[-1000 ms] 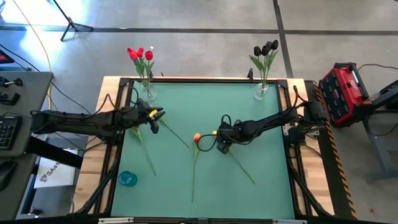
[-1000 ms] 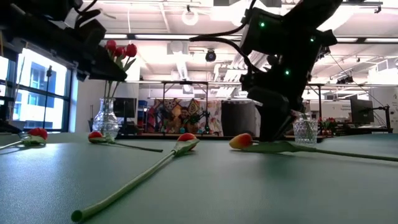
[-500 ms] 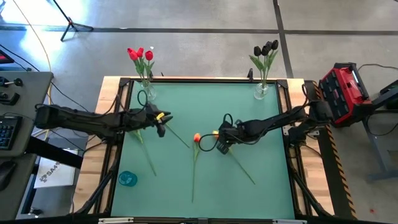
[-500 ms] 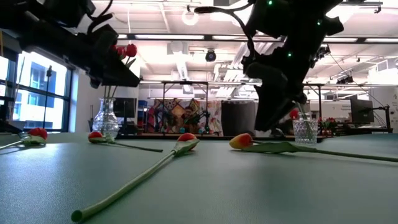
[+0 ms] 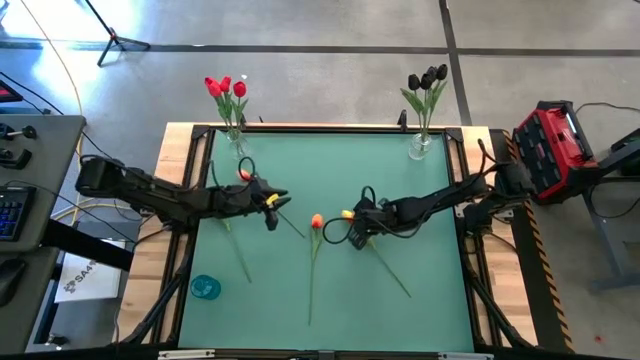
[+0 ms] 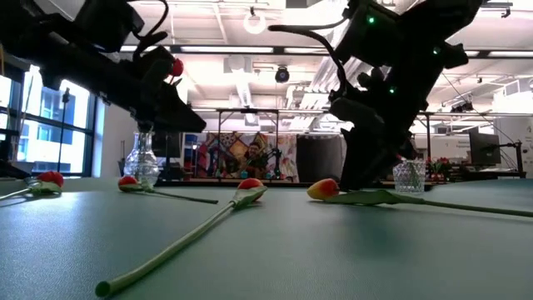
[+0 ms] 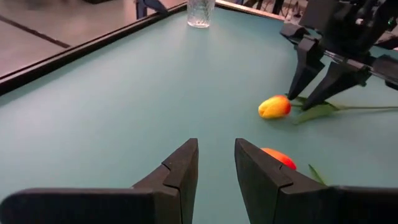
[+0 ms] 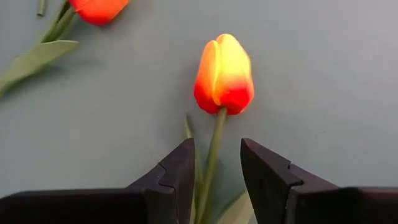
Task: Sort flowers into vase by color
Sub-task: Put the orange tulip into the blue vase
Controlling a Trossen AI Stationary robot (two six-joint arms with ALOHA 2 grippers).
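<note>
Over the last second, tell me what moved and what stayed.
The left end effector swept across the table toward the middle, nearing the orange-headed tulips. The right end effector stayed over the yellow-orange tulip, fingers astride its stem, not gripping. The flowers and both vases have not moved.

Overhead, table-level and 2 wrist cameras share the table (image 5: 330,170).

text: none legible | white sheet (image 5: 80,278) beside table: print too small
</note>
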